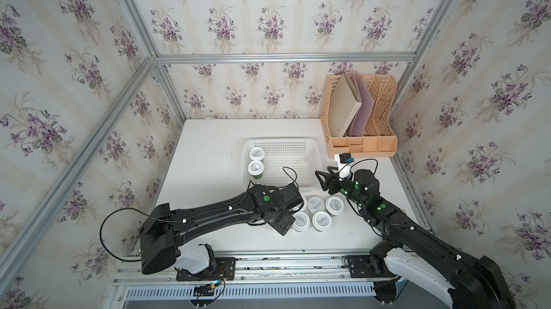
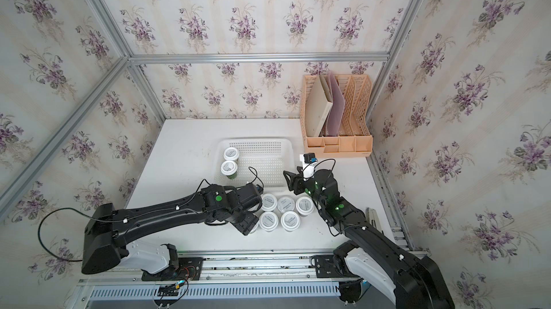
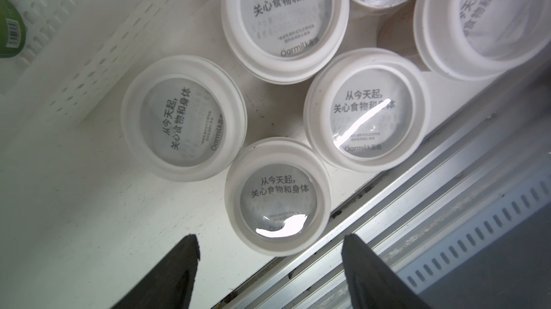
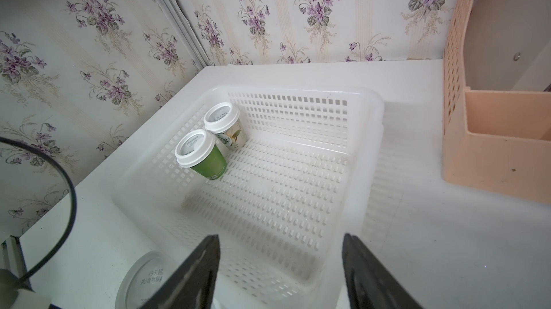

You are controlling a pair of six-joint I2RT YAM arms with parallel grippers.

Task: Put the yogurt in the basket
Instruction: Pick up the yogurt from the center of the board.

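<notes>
Top view: two small round white-lidded yogurt cups stand in the shallow white perforated plastic basket, across it from the right pincer.

Left wrist: left pincer open, empty, loose cups clustered just ahead.

Right wrist: right pincer open, empty, at the basket's near corner.

Left arm stretches inward, wrist turned down, left gripper jaws apart. Right arm reaches forward, right gripper raised, jaws apart, empty.
</notes>
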